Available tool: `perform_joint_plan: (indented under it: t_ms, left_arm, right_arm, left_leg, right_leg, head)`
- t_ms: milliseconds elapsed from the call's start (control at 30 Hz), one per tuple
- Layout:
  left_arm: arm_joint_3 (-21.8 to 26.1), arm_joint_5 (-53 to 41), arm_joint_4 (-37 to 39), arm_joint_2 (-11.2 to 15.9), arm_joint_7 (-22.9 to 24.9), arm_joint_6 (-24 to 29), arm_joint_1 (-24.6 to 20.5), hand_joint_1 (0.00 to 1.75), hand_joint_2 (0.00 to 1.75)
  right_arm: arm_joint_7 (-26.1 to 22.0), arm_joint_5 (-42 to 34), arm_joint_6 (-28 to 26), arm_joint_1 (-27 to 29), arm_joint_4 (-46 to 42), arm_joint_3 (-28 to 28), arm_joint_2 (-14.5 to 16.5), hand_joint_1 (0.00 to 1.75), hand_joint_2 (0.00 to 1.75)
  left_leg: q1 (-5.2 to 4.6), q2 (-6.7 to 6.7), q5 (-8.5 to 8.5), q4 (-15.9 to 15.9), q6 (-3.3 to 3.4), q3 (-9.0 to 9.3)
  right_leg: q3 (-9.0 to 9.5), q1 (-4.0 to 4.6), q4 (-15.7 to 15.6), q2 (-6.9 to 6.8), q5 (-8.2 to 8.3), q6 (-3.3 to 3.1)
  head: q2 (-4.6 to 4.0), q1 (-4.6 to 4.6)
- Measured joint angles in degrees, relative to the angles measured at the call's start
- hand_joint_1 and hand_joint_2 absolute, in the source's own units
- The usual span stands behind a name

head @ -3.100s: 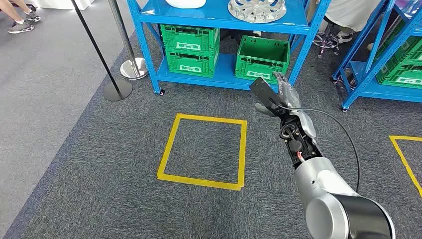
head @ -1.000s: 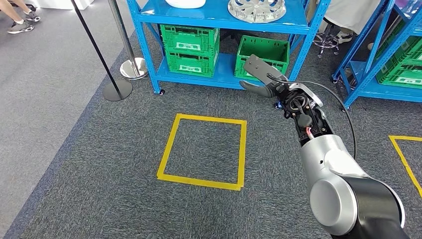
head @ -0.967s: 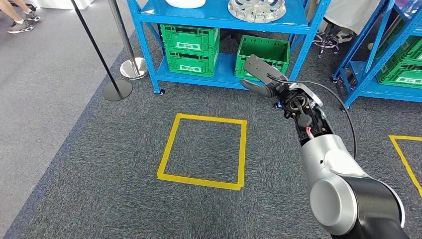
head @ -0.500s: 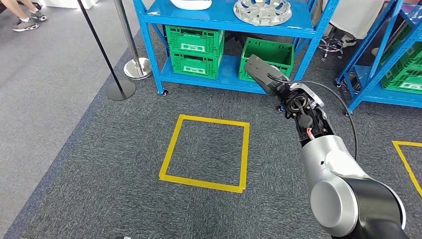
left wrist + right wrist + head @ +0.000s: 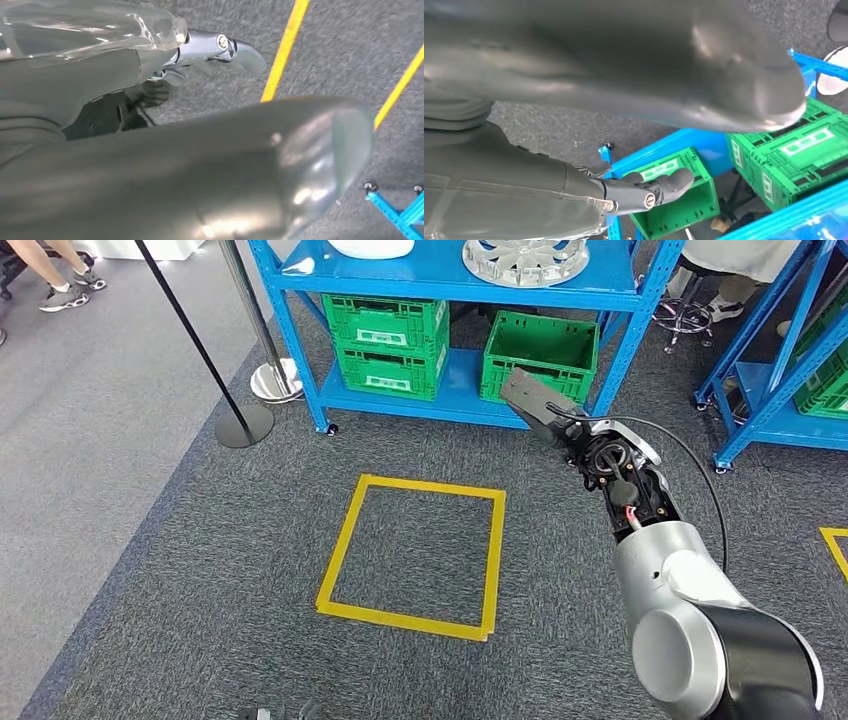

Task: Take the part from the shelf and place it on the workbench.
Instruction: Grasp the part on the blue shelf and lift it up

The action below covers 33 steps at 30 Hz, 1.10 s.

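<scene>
A silver spoked wheel-like part lies on the top board of the blue shelf, with a white part to its left. My right hand is raised in front of the shelf's lower level, below the silver part and well short of it. In the right wrist view the hand has its thumb and fingers apart and holds nothing. My left hand hangs over the carpet, fingers spread, nothing in it.
Two stacked green crates and one open green crate sit on the bottom shelf. A yellow tape square marks the carpet. Stanchion bases stand at the left. A second blue shelf is at the right. People's feet appear at the far left.
My right hand has turned from upright and reached forward and up toward the shelf. The whole view has shifted a little, so the camera moved.
</scene>
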Motion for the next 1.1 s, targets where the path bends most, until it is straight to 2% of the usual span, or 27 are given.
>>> perform_joint_plan:
  t_ms: [67, 100, 133, 200, 233, 267, 300, 367, 433, 467, 567, 767, 867, 933, 1033, 1067, 1100]
  left_arm:
    - [0.01, 0.0, 0.0, 0.02, 0.16, 0.73, 0.0, 0.0, 0.0]
    - [0.01, -0.01, 0.0, 0.02, 0.22, 0.97, 0.06, 0.0, 0.0]
    - [0.01, -0.02, 0.0, 0.01, 0.26, 1.08, 0.12, 0.0, 0.0]
    - [0.0, -0.05, 0.0, 0.02, 0.24, 1.07, 0.09, 0.0, 0.0]
    - [0.0, -0.07, 0.0, 0.06, 0.21, 1.01, 0.03, 0.0, 0.0]
    - [0.0, -0.07, -0.01, 0.08, 0.19, 0.92, -0.05, 0.0, 0.0]
    - [0.0, -0.07, -0.01, 0.1, 0.15, 0.78, -0.09, 0.0, 0.0]
    - [0.02, 0.06, -0.02, 0.09, 0.02, -0.63, -0.07, 0.0, 0.0]
    - [0.03, 0.24, -0.02, 0.03, -0.22, -3.54, 0.01, 0.0, 0.0]
    - [0.03, 0.26, -0.02, -0.01, -0.3, -4.83, 0.02, 0.0, 0.0]
    - [0.03, 0.26, -0.02, -0.03, -0.22, -6.03, 0.03, 0.0, 0.0]
    - [0.03, 0.26, -0.02, 0.09, 0.13, -6.15, 0.03, 0.0, 0.0]
    - [0.03, 0.21, -0.04, 0.19, 0.13, -6.06, 0.06, 0.0, 0.0]
    - [0.03, 0.13, -0.06, 0.23, 0.12, -5.72, 0.07, 0.0, 0.0]
    - [0.03, 0.09, -0.05, 0.12, 0.14, -5.32, 0.1, 0.0, 0.0]
    - [0.03, 0.09, -0.05, 0.09, 0.16, -5.26, 0.17, 0.0, 0.0]
    - [0.03, 0.09, -0.04, 0.07, 0.19, -5.19, 0.23, 0.0, 0.0]
  right_arm:
    - [0.02, 0.02, 0.0, 0.01, 0.0, -0.01, 0.0, 0.0, 0.0]
    - [0.05, 0.03, 0.0, 0.05, 0.0, -0.01, 0.0, 0.0, 0.0]
    - [0.1, 0.04, 0.0, 0.07, 0.0, -0.01, 0.0, 0.0, 0.0]
    - [0.26, 0.06, 0.0, 0.02, 0.0, -0.02, 0.01, 0.0, 0.0]
    - [0.35, 0.07, 0.0, -0.08, 0.0, -0.02, 0.0, 0.0, 0.0]
    - [0.48, 0.1, 0.0, -0.19, -0.01, -0.02, -0.02, 0.0, 0.0]
    - [0.63, 0.14, 0.0, -0.29, -0.01, -0.02, -0.04, 0.0, 0.0]
    - [0.94, 0.2, 0.0, -0.45, -0.02, -0.02, -0.09, 0.0, 0.0]
    - [1.19, 0.2, 0.0, -0.52, -0.02, -0.02, -0.13, 0.0, 0.0]
    - [1.32, 0.2, 0.0, -0.57, -0.02, -0.02, -0.15, 0.0, 0.0]
    - [2.1, 0.1, 0.0, -0.73, -0.02, -0.03, -0.14, 0.0, 0.0]
    - [3.49, -0.39, 0.01, -0.9, -0.02, -0.18, -0.15, 0.0, 0.0]
    - [3.45, -0.58, 0.01, -0.88, -0.07, -0.46, -0.17, 0.0, 0.0]
    - [3.31, -0.67, 0.02, -0.99, -0.14, -0.61, -0.21, 0.0, 0.0]
    - [3.22, -0.67, 0.03, -0.83, -0.16, -0.66, -0.34, 0.0, 0.0]
    - [3.23, -0.64, 0.04, -0.65, -0.15, -0.67, -0.39, 0.0, 0.0]
    - [3.22, -0.64, 0.04, -0.49, -0.15, -0.67, -0.39, 0.0, 0.0]
  left_leg:
    - [-0.07, 0.03, -1.95, 5.89, -0.05, -5.04]
    - [-0.14, 0.03, -1.69, 6.66, 0.07, -6.55]
    - [-0.27, 0.04, -0.19, 5.46, 0.3, -6.99]
    - [-0.84, 0.32, 5.0, -1.52, 1.34, -5.04]
    - [-1.22, 0.63, 6.59, -4.89, 1.9, -3.85]
    - [-1.58, 0.91, 7.27, -7.2, 2.33, -2.94]
    - [-1.87, 1.13, 7.31, -8.24, 2.61, -2.53]
    - [-1.92, 1.04, 7.63, -8.56, 2.01, -2.16]
    - [-1.81, 0.88, 8.35, -8.72, 1.44, -1.82]
    - [-1.81, 0.83, 8.25, -8.69, 1.51, -1.77]
    - [-1.86, 0.76, 8.02, -8.65, 2.08, -1.72]
    - [-2.4, 0.68, 7.7, -8.62, 3.25, -1.73]
    - [-2.24, 0.49, 7.0, -9.12, 4.57, -1.06]
    - [-2.09, 0.46, 6.77, -9.31, 5.22, 0.14]
    - [-2.14, 0.35, 6.56, -9.28, 5.23, 0.79]
    - [-2.15, 0.18, 6.37, -9.24, 5.1, 0.96]
    - [-2.15, 0.01, 6.13, -9.21, 4.93, 1.2]
  right_leg:
    - [0.47, 0.31, -0.02, 0.01, -0.51, -0.31]
    - [0.74, 0.49, -0.02, 0.02, -0.75, -0.39]
    - [1.08, 0.65, -0.03, 0.03, -0.99, -0.42]
    - [1.88, 0.89, -0.09, 0.02, -1.43, -0.4]
    - [2.18, 0.97, -0.16, 0.01, -1.59, -0.31]
    - [2.34, 0.97, -0.23, -0.02, -1.71, -0.11]
    - [2.4, 0.94, -0.29, -0.06, -1.81, 0.15]
    - [2.44, 1.04, -0.2, -0.16, -2.13, 0.26]
    - [2.74, 1.13, -0.32, -0.27, -2.25, -0.01]
    - [2.95, 1.09, -0.6, -0.31, -2.1, 0.07]
    - [3.42, 1.04, -1.35, -0.35, -1.91, 0.9]
    - [3.9, 0.56, -2.01, -0.37, -1.67, 2.12]
    - [3.91, 0.41, -0.93, -0.41, -1.46, 2.85]
    - [2.22, 0.37, 2.6, -0.32, -3.05, 2.98]
    - [-3.8, 0.38, 12.92, -0.08, -7.32, 2.93]
    - [-5.25, 0.38, 14.69, -0.07, -7.59, 2.81]
    - [-5.62, 0.38, 14.32, -0.07, -6.73, 2.61]
  head:
    - [0.0, -0.01]
    - [0.0, -0.02]
    - [0.0, -0.02]
    - [0.0, 0.0]
    - [0.0, 0.07]
    - [0.0, 0.03]
    - [0.0, 0.04]
    - [0.0, -0.02]
    - [0.0, 0.05]
    - [0.0, 0.07]
    - [0.0, 0.07]
    - [0.0, 0.03]
    - [0.0, 0.1]
    - [0.0, 0.35]
    - [0.0, 0.5]
    - [0.0, 0.5]
    - [0.0, 0.5]
